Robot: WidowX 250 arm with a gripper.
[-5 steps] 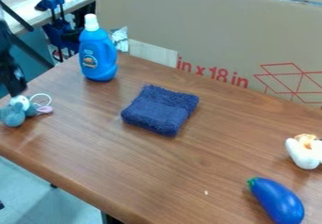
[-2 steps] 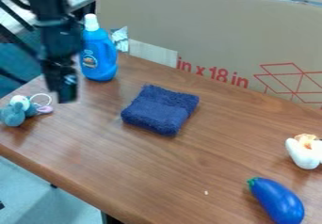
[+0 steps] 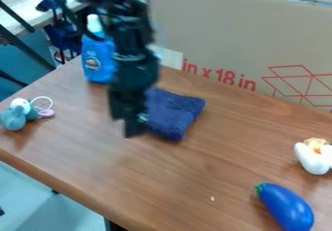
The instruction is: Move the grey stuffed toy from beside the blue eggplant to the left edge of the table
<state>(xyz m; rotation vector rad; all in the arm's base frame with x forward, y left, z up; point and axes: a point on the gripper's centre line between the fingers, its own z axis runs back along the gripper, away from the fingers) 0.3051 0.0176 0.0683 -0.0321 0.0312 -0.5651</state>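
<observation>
hanging near navy cloth (image 3: 176,114), end effector (image 3: 134,128); cannot tell if spread or pressed together

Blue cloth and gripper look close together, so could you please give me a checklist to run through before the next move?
- Blue cloth lying folded on the table: ok.
- Whole cloth visible: not ok, the gripper hides part of its left side.
- Gripper off the cloth: cannot tell, they overlap in this view.
- Blue bottle upright: ok, partly behind the arm.
- Toy eggplant apart from the gripper: ok.
</observation>
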